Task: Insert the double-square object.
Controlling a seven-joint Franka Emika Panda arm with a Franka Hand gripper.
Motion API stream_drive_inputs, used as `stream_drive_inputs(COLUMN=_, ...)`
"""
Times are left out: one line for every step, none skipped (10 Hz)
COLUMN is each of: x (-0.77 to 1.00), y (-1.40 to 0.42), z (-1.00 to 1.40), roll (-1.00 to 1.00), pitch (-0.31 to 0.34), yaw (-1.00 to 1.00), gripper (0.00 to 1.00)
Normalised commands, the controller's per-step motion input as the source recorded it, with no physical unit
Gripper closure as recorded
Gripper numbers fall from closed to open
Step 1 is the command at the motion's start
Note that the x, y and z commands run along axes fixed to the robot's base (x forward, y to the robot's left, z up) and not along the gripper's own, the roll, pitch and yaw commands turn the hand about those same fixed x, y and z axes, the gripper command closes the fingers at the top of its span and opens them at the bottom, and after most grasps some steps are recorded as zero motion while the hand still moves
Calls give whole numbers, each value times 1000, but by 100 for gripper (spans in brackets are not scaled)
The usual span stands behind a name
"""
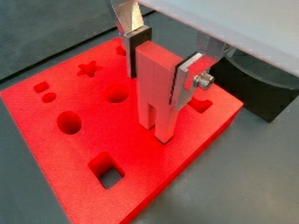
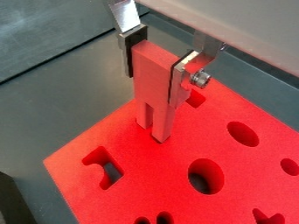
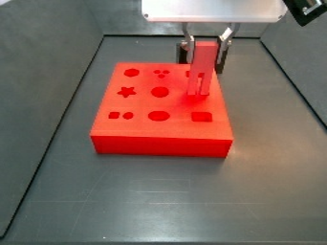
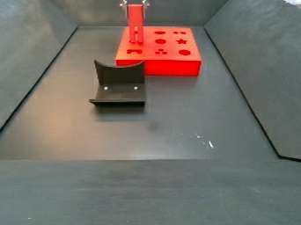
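My tool (image 1: 160,63) clamps the double-square object (image 1: 156,92) upright at frame centre, its tip touching the big red block (image 1: 70,166); I should keep it vertical, align with the matching hole, press gently.

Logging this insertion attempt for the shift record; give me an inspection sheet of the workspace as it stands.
Surface: dark floor, bare around the pieces.
Job's things: double-square object upright, lower end at a hole in the red block; how deep it sits cannot be told.
Clutter: dark grey curved holder apart from the block.
Gripper: gripper above the block, shut on the peg's sides.
Cables: nothing seen.
Surroundings: dark enclosure walls.
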Motion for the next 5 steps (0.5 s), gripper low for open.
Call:
stream_drive_inputs(x=0, y=0, z=-120, roll=0, pitch=-29, yaw=-83, gripper=100)
stream_drive_inputs(x=-97, y=71, z=-151, roll=-49, pitch=-56, yaw=-109, gripper=100)
stream_drive_inputs(x=0, y=0, z=-83, roll=-163, pitch=-123, yaw=-100, gripper=100)
stream_drive_inputs(x=0, y=26, z=-169, roll=-96, pitch=-99, yaw=-60, gripper=100)
stream_drive_inputs(x=0, y=20, z=-251, roll=-69, pitch=-104, yaw=-46, gripper=100)
